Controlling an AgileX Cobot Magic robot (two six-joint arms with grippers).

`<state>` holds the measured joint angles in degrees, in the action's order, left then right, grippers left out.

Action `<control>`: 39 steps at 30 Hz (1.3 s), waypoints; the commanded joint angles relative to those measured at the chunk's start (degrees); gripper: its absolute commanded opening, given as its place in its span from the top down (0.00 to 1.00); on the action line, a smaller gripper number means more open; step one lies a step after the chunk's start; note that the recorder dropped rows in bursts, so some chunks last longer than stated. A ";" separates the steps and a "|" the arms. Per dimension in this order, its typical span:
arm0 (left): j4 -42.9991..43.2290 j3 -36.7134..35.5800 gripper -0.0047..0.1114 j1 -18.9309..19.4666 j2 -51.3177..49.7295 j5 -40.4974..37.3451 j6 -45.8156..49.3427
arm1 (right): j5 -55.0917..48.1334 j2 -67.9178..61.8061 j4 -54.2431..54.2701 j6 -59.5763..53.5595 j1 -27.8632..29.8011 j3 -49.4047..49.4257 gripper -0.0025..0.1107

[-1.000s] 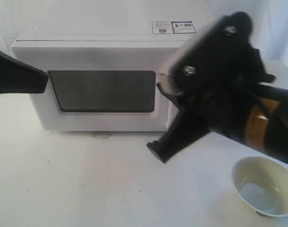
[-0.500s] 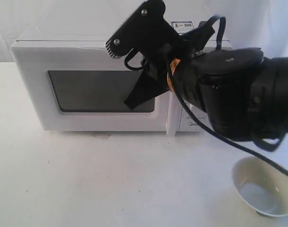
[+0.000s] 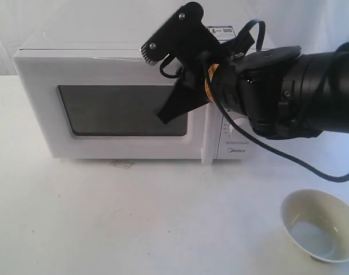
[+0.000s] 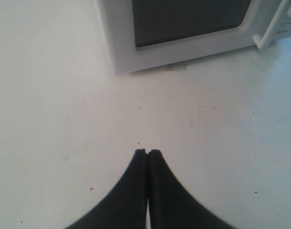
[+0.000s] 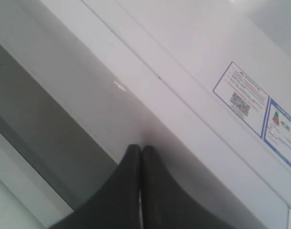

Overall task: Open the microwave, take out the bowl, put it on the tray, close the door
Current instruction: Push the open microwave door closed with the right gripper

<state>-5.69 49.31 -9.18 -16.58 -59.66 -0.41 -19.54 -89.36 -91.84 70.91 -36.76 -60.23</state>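
Tabletop: white; bears microwave, bowl.
Door: closed.
Left gripper: jaws together, empty, over tabletop.
Right gripper: jaws together, empty, at door's top edge.

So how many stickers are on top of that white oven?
2, side by side on the microwave's top toward its front right: one sticker, a second beside it. The arm partly covers them in the exterior view; more may be hidden.
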 commanded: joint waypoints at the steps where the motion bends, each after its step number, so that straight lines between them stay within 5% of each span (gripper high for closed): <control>1: 1.41 -0.05 0.96 -0.22 0.61 -0.60 -1.50 | 0.23 0.40 1.62 -0.35 0.80 -0.34 0.98; 7: 1.41 -0.05 0.96 -0.22 0.61 0.17 -1.04 | 11.64 9.26 7.46 -0.35 -0.89 7.18 0.98; 15: 1.41 -0.05 0.96 -0.22 0.61 0.17 -1.04 | 10.64 22.71 7.46 -0.24 -1.51 16.67 0.98; 39: 1.41 -0.05 0.96 -0.22 0.61 0.15 -0.92 | 10.86 28.25 7.46 -0.24 -1.51 16.96 0.98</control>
<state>-4.47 49.31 -9.18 -16.40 -59.42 -1.28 -8.38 -61.53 -84.50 70.71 -38.28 -43.65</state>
